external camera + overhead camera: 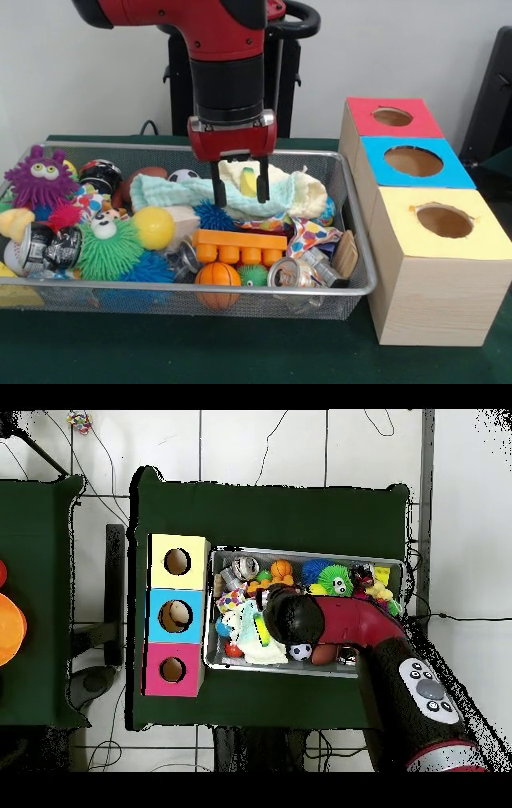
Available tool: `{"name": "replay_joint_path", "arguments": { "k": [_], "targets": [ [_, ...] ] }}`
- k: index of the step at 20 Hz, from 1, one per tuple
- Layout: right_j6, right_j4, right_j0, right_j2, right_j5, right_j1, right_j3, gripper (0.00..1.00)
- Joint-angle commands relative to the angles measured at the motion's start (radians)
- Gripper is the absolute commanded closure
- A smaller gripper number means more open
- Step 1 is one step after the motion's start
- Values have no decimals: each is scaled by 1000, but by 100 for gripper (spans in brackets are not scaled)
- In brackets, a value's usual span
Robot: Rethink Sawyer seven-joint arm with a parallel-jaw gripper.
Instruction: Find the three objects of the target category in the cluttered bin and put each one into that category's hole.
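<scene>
My gripper (240, 190) hangs open just above the middle of the wire bin (352, 282), its two black fingers (218, 190) straddling a pale blue and cream cloth (276, 192) with a yellow toy on it. Nothing is held. In front of it lie an orange toy brick (238, 246), a small basketball (218, 276) and crushed cans (290, 272). The wooden box has a red hole (392, 117), a blue hole (414, 161) and a yellow hole (444, 220). In the overhead view the arm's wrist (292, 618) covers the gripper over the bin (305, 555).
The bin's left half holds a purple fuzzy monster (39, 181), a green spiky ball (108, 249), a yellow ball (154, 227), a soccer ball (184, 175) and another can (48, 248). The box (176, 615) stands tight against one short end of the bin.
</scene>
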Motion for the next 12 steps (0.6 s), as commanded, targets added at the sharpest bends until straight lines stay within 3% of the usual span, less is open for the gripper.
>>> {"name": "replay_joint_path", "arguments": {
  "k": [1,12],
  "targets": [
    [92,-60,-3,-31,-59,1,123,0],
    [120,-78,14,-63,-147,-5,188,0]
  ]
}}
